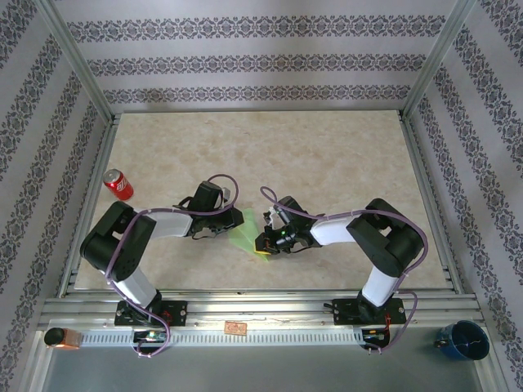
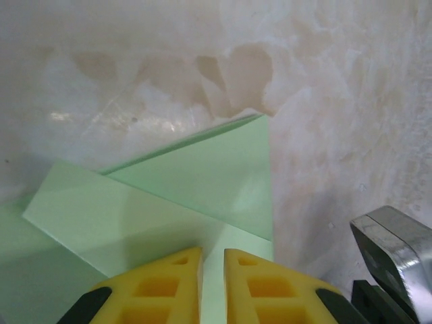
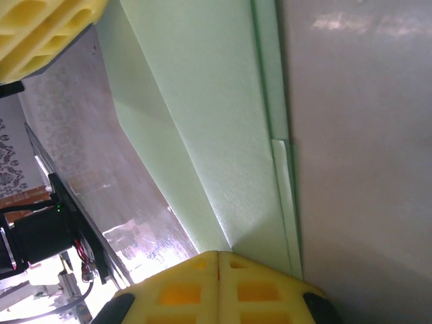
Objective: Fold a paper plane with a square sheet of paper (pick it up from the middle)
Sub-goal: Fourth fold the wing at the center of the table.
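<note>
The square sheet of paper point(image 1: 243, 232) lies partly folded by the middle of the counter's point(image 1: 327, 163) near edge, between my two arms, with its flaps already turned in. My left fingers point(image 2: 169, 283) stand barely parted over it. My right fingers point(image 3: 182, 287) are pressed together, tips on the fold. I judge a crease is being set — next comes firm, even pressure along it without dragging the sheet.

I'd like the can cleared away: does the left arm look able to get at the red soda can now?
Probably yes: the red soda can sits on bare table left of the left arm, nothing between. But the left gripper is at the folded paper.
</note>
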